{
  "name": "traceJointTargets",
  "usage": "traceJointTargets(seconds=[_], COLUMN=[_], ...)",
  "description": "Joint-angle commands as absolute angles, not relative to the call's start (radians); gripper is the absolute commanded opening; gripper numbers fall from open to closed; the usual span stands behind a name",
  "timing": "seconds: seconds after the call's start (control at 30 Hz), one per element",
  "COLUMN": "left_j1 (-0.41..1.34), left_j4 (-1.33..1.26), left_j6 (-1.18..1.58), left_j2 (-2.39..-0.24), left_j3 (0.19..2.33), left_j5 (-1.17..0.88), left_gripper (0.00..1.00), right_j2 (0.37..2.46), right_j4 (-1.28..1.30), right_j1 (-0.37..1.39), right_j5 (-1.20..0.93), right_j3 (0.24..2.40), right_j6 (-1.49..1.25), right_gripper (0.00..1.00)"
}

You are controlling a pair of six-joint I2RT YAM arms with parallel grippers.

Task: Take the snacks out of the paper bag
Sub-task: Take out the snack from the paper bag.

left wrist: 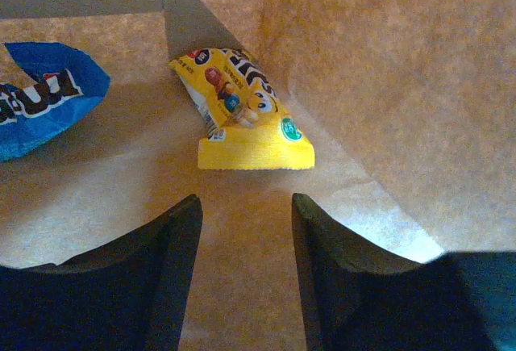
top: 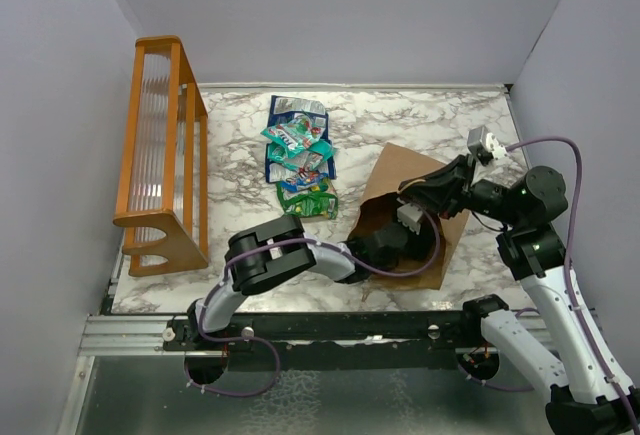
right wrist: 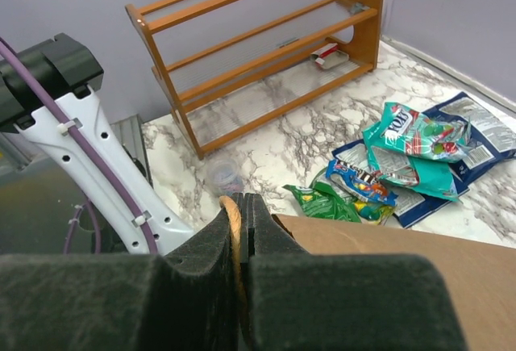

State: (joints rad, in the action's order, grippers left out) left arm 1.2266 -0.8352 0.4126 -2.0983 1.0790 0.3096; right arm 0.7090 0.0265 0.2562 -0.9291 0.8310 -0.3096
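Marbled table (top: 430, 115), paper bag (top: 402, 170), lilac walls (top: 350, 15)

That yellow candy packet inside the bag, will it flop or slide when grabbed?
Probably floppy: the yellow packet looks thin and creased. Likely light, since it lies nearly flat. Its glossy film may skid across the paper bag.
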Motion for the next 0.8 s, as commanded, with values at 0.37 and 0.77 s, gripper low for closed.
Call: traceJointTargets(seconds=[0.37,0.77], left_j1=[1.204,1.204], left_j4=[-0.787,-0.928], left_j6=[0.424,0.388], left_j2=[-2.244,-2.083], left_j3=[1.277,1.012], left_j5=[0.354,0.280], left_gripper=[0.71,0.64], right_j2=[0.714,0.693], right_j4=[0.007,0.073], right_j1=[0.257,0.258], right_j5=[-0.933,-0.843], right_j3=[0.865,0.806], right_j6=[-0.320,-0.238], right_gripper=[0.02,0.02])
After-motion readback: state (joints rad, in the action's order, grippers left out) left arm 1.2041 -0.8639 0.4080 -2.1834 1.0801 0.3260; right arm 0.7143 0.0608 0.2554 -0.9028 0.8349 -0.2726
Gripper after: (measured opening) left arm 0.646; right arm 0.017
